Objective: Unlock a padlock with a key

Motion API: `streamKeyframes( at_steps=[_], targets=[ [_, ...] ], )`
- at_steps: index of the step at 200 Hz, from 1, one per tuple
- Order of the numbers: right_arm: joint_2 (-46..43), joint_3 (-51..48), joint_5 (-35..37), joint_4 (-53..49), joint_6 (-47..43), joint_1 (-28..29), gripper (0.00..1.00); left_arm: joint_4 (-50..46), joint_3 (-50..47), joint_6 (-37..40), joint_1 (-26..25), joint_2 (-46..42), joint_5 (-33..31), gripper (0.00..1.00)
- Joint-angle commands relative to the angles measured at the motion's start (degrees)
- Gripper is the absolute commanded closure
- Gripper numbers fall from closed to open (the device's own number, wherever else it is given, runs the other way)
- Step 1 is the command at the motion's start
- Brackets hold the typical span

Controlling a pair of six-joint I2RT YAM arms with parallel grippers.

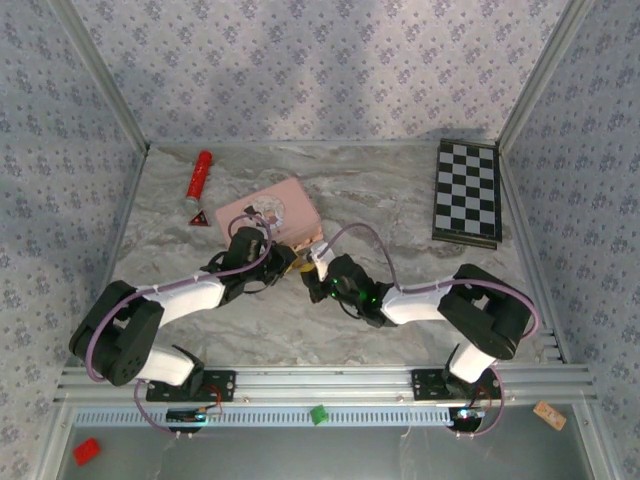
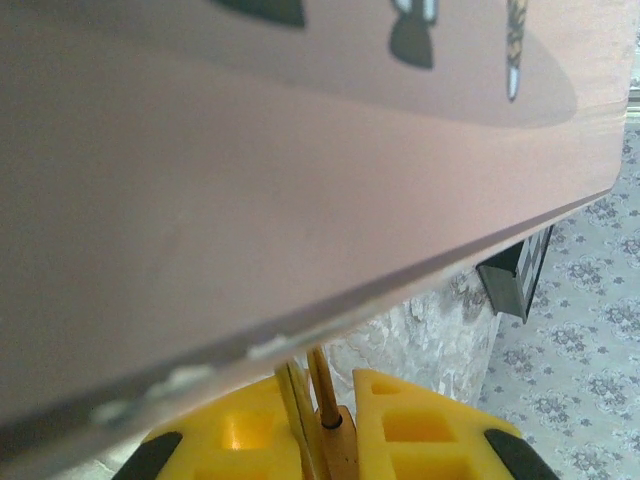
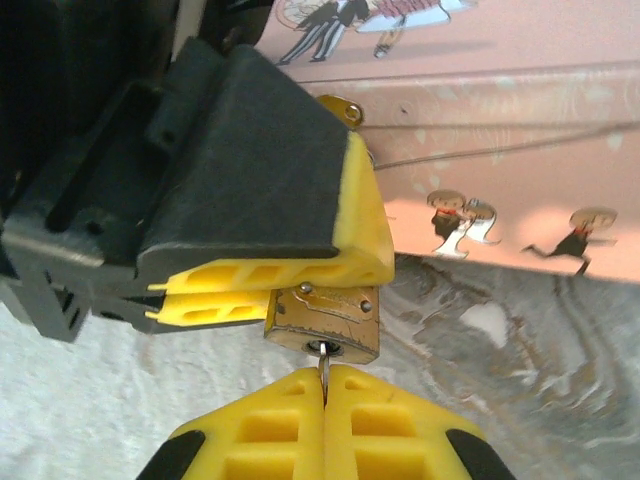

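Note:
The small brass padlock (image 3: 325,318) hangs just above the marble table, keyhole facing my right wrist camera. My left gripper (image 1: 283,262) is shut on its body, one yellow-edged finger (image 3: 350,240) lying over the top. In the left wrist view the padlock (image 2: 347,450) sits between the yellow fingers, its thin shackle running up to the edge of the pink tin (image 2: 250,150). My right gripper (image 3: 325,376) is shut on the key (image 3: 325,362), whose silvery blade is in the keyhole. The two grippers meet at the table's centre, my right gripper (image 1: 318,266) on the right.
The pink tin (image 1: 270,212) with cartoon figures lies right behind the grippers. A red cylinder (image 1: 201,175) and a small red triangle (image 1: 196,217) are at the back left. A chessboard (image 1: 468,192) lies at the back right. Small blocks (image 1: 319,413) rest on the front ledge.

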Motion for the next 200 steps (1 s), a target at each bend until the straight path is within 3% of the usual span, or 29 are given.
streamKeyframes(
  at_steps=[1,31,128,172,200],
  targets=[
    [-0.78,-1.58,-3.74,3.44,17.84,-1.83,0.99,4.04,0.01,-1.92,-0.73,0.48,4.64,1.00],
    [0.86,-3.68,-4.55,8.75,28.21,-2.73,1.00,5.86,-0.12,-2.54,-0.86,1.50,4.64,1.00],
    [5.97,-4.85,-3.92,15.06,39.40,-3.98,1.00,6.63,1.51,-2.72,-2.26,3.25,4.95,1.00],
    [5.15,-3.87,-2.02,11.43,33.88,-2.58,1.00,6.42,1.45,-2.50,-2.38,3.95,4.68,0.95],
    [3.13,-4.04,0.62,6.82,29.60,-1.64,1.00,5.44,1.22,-1.84,-2.23,4.22,4.12,0.84]
  ],
)
